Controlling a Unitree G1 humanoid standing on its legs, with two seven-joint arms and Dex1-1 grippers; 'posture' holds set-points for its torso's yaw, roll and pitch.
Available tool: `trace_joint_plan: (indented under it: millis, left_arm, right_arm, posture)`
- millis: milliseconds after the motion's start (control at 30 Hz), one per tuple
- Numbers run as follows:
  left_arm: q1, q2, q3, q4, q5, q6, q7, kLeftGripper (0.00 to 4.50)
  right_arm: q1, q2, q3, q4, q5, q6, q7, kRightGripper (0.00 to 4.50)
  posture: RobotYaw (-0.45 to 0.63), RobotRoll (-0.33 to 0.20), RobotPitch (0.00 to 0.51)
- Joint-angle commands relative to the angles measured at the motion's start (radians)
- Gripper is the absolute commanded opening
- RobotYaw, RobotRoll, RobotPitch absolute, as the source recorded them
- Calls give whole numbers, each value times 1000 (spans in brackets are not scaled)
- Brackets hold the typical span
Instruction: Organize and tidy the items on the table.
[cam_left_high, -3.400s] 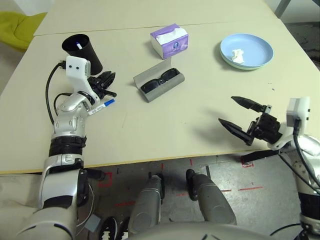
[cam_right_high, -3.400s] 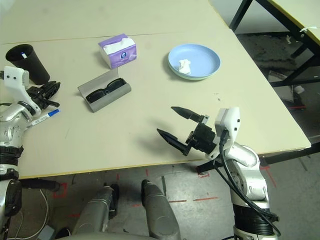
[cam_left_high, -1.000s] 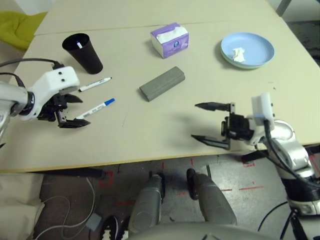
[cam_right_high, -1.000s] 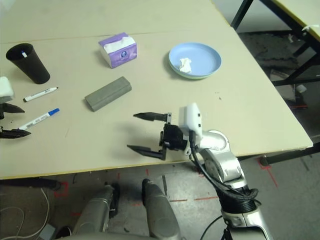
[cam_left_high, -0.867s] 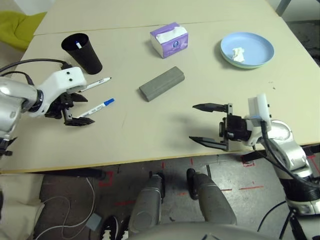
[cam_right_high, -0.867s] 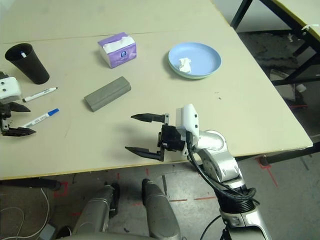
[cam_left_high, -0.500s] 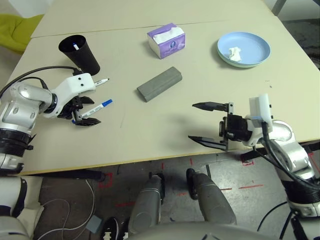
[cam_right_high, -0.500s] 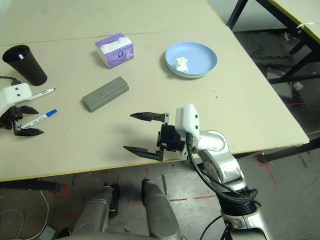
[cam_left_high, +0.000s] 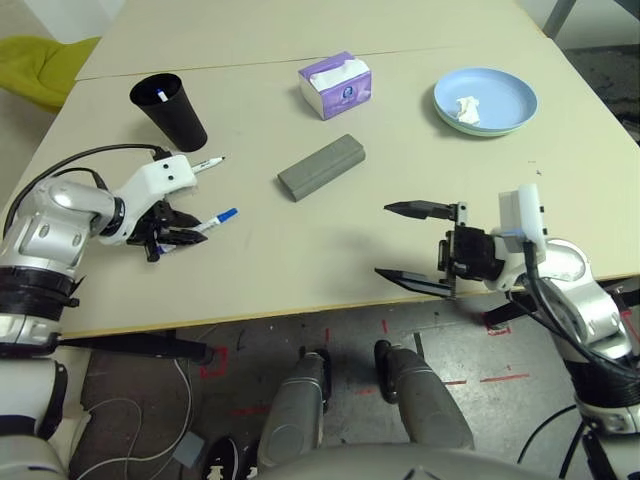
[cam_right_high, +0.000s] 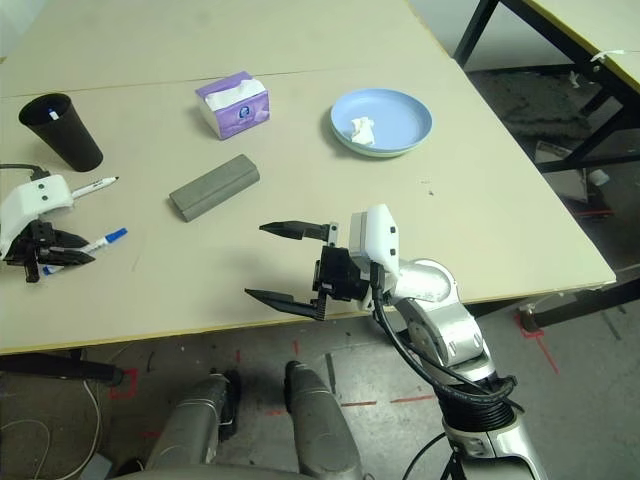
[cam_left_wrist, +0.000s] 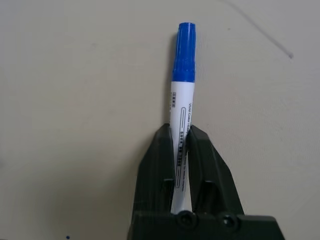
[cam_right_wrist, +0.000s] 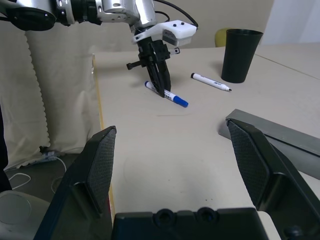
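Note:
A white marker with a blue cap (cam_left_high: 216, 219) lies on the table (cam_left_high: 300, 255) at the left, and my left gripper (cam_left_high: 190, 232) is shut on its barrel (cam_left_wrist: 182, 102). Just behind it lies the black-capped marker (cam_left_high: 205, 163), with the black cup (cam_left_high: 170, 110) further back. The closed grey glasses case (cam_left_high: 321, 167) rests mid-table. At the far right a crumpled tissue (cam_left_high: 467, 108) sits in the blue plate (cam_left_high: 505, 95). My right gripper (cam_left_high: 405, 245) hovers open over the table's front edge, holding nothing.
A purple tissue box (cam_left_high: 335, 84) stands behind the case. Something white and blue stands inside the cup. A green rim (cam_left_high: 462, 124) shows under the blue plate. Bare tabletop lies between the case and my right gripper.
My left gripper, open around the blue-capped marker half a second ago, has shut on it. The right arm has moved since the earliest pictures.

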Motion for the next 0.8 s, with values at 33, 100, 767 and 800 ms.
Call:
trace_joint_plan:
  millis: [33,100,767,800]
  left_arm:
    - [28,9,63,-85,-133,62,-107,252]
    - [26,-4,126,-122,-219,128,-111,252]
    - [-11,-230,600,-64,-341,-5,625,252]
    - [-27,-237,601,-40,-333,-29,657,252]
  right_arm:
    - [15,1,-6,-16,18,15,-4,4500]
    - [15,6,-12,-13,30,21,-12,4500]
    - [-10,64,-50,27,-45,179,-331,4500]
    - [-13,71,-50,29,-48,185,-343,4500]
  posture:
    - [-166,0,239]
    - [-163,0,239]
    - [-104,0,246]
    - [-103,0,247]
